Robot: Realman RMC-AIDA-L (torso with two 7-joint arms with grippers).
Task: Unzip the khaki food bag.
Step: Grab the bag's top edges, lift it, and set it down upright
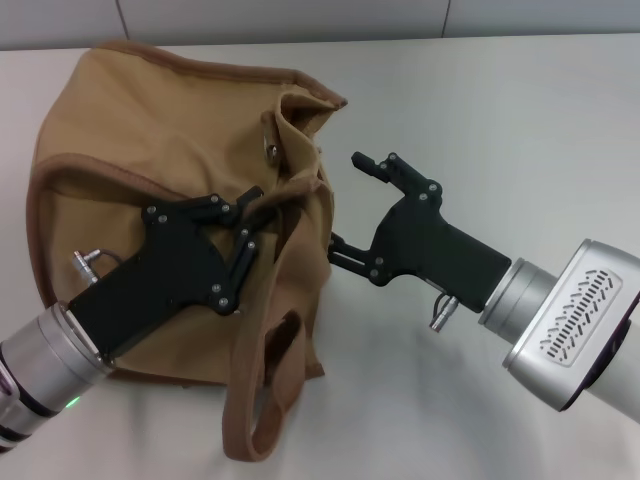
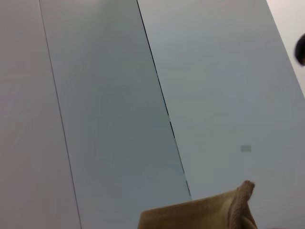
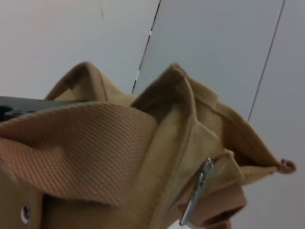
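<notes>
The khaki food bag [image 1: 150, 160] lies slumped on the white table at the left of the head view, with one strap handle [image 1: 265, 400] trailing toward me. My left gripper [image 1: 254, 217] lies over the bag and is shut on a fold of fabric near its top opening. My right gripper [image 1: 350, 205] is open just right of the bag's top edge, with one finger close to the fabric. The metal zipper pull [image 3: 196, 198] hangs at the bag's end in the right wrist view, and it shows in the head view [image 1: 271, 150] too. A bag corner [image 2: 205, 214] shows in the left wrist view.
The white table [image 1: 500, 120] stretches to the right of and behind the bag. Grey wall panels [image 2: 119, 95] stand at the back. A wide strap [image 3: 81, 148] and a small silver snap [image 3: 25, 213] fill the near part of the right wrist view.
</notes>
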